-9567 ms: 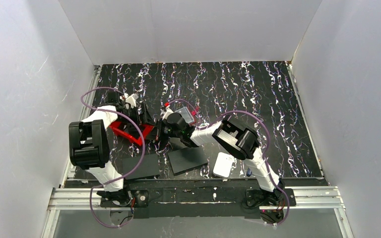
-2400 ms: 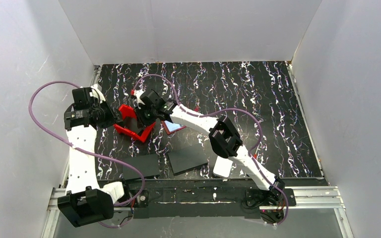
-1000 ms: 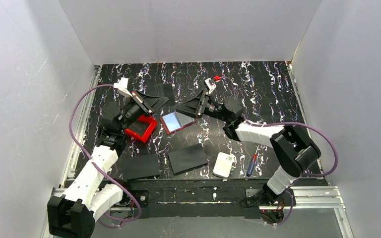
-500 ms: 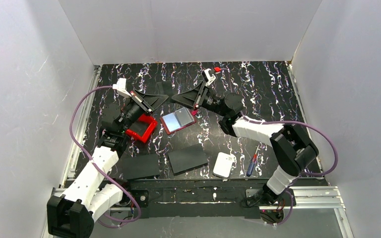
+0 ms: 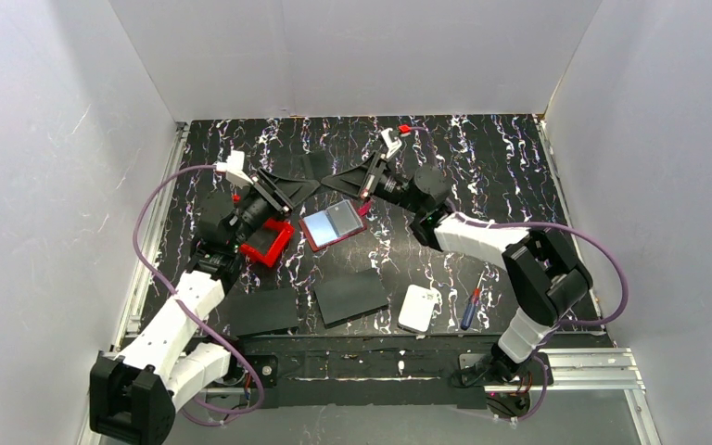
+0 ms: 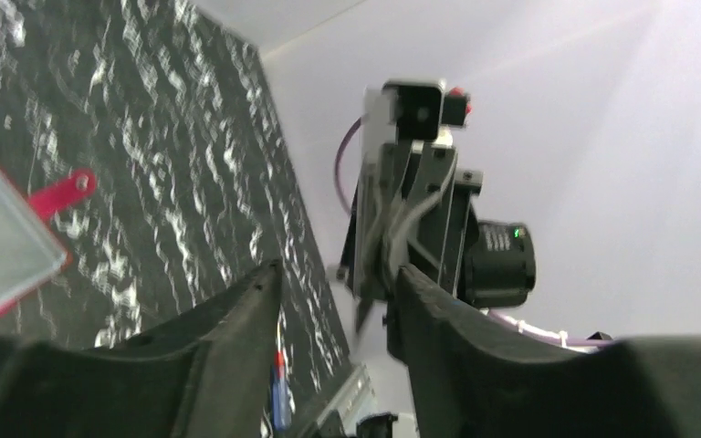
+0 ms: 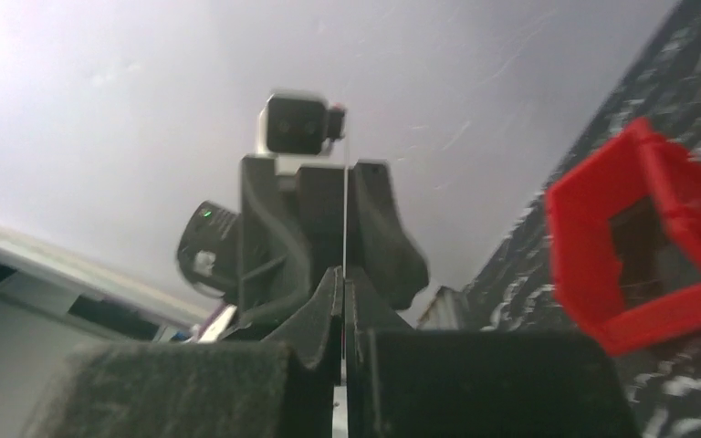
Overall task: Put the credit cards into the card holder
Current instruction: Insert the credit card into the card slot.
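Two claws aloft, left claw (image 6: 336,278) spread, right claw (image 7: 342,274) pressed together; I want a square descent onto the card holder (image 5: 341,239).

The tabletop (image 5: 482,185), a black sheet veined in white like printed marble, looks smooth with a low sheen. The white enclosure walls (image 5: 352,56) are matt and faintly scuffed. Left of centre, the bright red open-topped bin (image 5: 276,245) looks like hard moulded plastic. Just right of it, the dark red card holder (image 5: 334,226) shows a smooth, reflective pale blue-grey face. The black flat sheets (image 5: 350,297) lower down are dull matt; the white rounded-square pad (image 5: 420,308) is smooth. The bottom rail (image 5: 575,366) is bare metal. The right gripper (image 7: 343,274) has grainy matt black fingers (image 7: 301,365).
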{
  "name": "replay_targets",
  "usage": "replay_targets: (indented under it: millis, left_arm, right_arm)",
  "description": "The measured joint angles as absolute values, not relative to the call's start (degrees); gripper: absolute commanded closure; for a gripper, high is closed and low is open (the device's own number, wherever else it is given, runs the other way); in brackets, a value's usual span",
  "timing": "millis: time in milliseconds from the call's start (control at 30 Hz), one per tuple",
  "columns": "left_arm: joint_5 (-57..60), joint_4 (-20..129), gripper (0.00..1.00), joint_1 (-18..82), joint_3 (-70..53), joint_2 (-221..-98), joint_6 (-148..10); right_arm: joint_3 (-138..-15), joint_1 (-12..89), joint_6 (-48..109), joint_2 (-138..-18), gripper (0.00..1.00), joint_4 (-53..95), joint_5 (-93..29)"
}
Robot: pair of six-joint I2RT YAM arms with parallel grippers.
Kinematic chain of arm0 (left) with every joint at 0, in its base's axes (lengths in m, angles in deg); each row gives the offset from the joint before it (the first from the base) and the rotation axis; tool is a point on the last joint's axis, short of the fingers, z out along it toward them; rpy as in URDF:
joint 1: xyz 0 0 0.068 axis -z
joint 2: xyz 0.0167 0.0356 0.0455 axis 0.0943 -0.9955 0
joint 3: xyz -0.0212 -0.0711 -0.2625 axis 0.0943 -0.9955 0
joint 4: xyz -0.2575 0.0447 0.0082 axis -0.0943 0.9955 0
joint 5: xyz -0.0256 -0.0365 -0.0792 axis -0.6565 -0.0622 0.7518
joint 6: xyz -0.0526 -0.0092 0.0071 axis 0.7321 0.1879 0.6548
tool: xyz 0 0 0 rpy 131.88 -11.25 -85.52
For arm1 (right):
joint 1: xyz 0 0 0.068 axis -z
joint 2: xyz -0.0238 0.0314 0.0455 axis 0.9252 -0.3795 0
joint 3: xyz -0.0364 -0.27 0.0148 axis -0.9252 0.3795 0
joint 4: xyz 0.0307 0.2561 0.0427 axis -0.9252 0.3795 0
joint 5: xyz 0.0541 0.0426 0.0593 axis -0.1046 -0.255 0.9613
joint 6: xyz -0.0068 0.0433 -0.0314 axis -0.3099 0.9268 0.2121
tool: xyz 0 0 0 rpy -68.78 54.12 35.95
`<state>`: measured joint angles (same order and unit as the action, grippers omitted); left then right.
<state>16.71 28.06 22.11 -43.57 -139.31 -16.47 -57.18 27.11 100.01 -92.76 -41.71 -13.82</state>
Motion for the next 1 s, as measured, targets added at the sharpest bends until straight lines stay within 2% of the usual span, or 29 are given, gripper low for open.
replay_targets:
  millis: [167,300,400,500,800,1000]
  left_arm:
    - [16.0,50.3,0.55,22.8,-37.5,-141.6,-27.0]
    - [14.0,66.2,0.57,22.8,-29.5,-149.1,-34.7]
    - [14.6,71.1,0.67,22.8,-27.8,-155.5,-36.9]
    - [15.8,73.6,0.74,22.9,-26.9,-162.8,-37.3]
    - [16.7,74.3,0.74,23.9,-20.2,-177.9,-37.8]
    - [16.3,72.7,0.79,24.0,-18.0,-183.8,-38.8]
  right_arm:
    - [-60.8,36.0,83.2,-94.0,0.99,-18.5,-5.5]
    - [-71.9,39.8,63.3,-98.1,0.99,7.5,-4.1]
    - [-78.5,39.6,54.3,-101.3,0.99,19.0,-1.7]
    - [-82.4,39.0,50.1,-105.6,0.99,24.1,1.3]
    - [-82.8,38.2,48.8,-114.5,0.99,27.9,6.6]
    - [-83.2,38.0,48.9,-116.8,0.99,27.7,7.7]
